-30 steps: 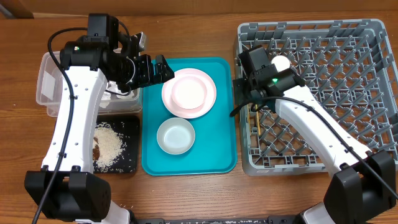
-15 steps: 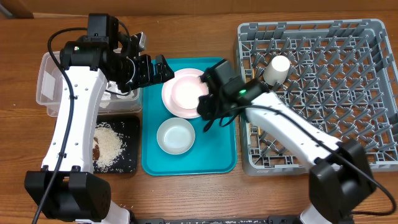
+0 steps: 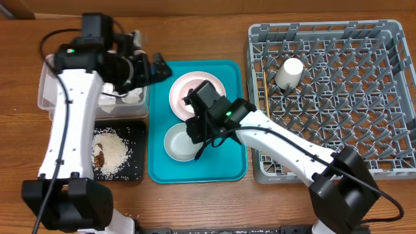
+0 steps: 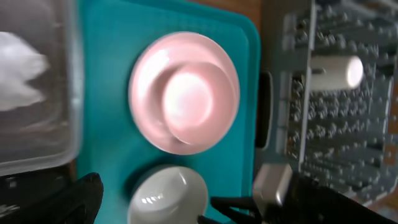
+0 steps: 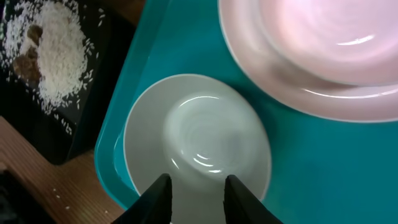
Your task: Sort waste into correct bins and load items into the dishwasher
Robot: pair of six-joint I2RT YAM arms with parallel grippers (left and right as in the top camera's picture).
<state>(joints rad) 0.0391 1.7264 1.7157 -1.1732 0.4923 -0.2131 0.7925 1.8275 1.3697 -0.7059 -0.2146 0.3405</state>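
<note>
Loading step right now. The cup (image 3: 289, 71) and chopsticks (image 3: 268, 104) are already in the rack (image 3: 338, 97), so next up looks like the grey bowl (image 5: 196, 143). It sits on the teal tray (image 3: 227, 169), straight under my right pincer (image 5: 198, 198). That pincer is part-spread with nothing in it, and the bowl's near rim is just below the fingertips (image 5: 155, 199). The plate (image 5: 311, 56) is just ahead of it, off to one side.

My guess for the next move: drop down so one finger goes inside the rim and one outside, pinch the wall, lift it level, then swing over to the rack. It's a glossy bowl and a thin rim, so I'd go slow on the squeeze.

The left pincer (image 3: 161, 68) is spread wide and empty, hanging by the tray's far corner. The tub (image 3: 52, 97) with the napkins (image 3: 130, 97) is to its left, partly under it.

On views: overhead, the right arm covers the fingertips and part of the bowl, so only the right wrist cam shows me the gap and the rim. It also catches the rice (image 5: 59, 53) in the black tray (image 3: 133, 166). The left wrist cam is the one that shows the pink bowl (image 4: 186, 99) sitting in the plate.
</note>
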